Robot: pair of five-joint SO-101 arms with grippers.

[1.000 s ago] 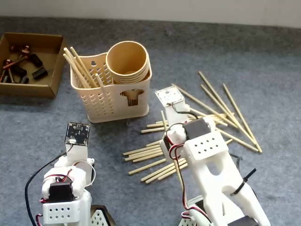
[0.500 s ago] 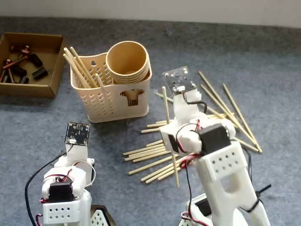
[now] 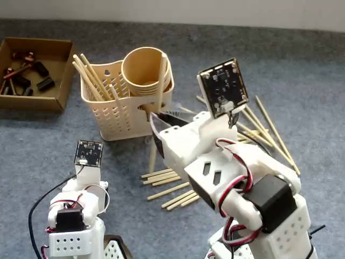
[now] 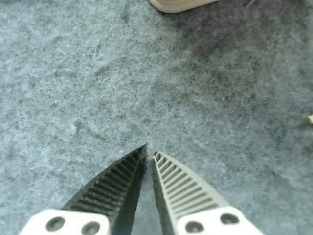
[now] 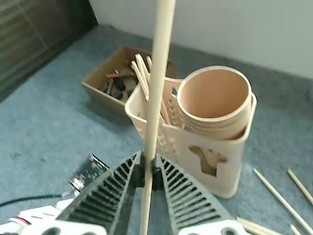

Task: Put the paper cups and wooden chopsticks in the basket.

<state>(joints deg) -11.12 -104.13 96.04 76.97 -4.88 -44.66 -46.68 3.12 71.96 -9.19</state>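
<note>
A cream basket holds stacked paper cups and several chopsticks. My right gripper is shut on a wooden chopstick, held nearly upright beside the basket's front right corner; the chopstick rises between the jaws of my right gripper, with the basket and cups beyond. More chopsticks lie loose on the carpet, some to the right. My left gripper is shut over bare carpet with nothing in it, near the table's front left.
A brown cardboard box with small dark parts stands at the back left, also the box in the right wrist view. Grey carpet covers the table. The right arm's body rises over the front right.
My right gripper has lifted a chopstick off the pile and swung it up and left toward the basket, tilting it upright. The left arm has stayed still.
</note>
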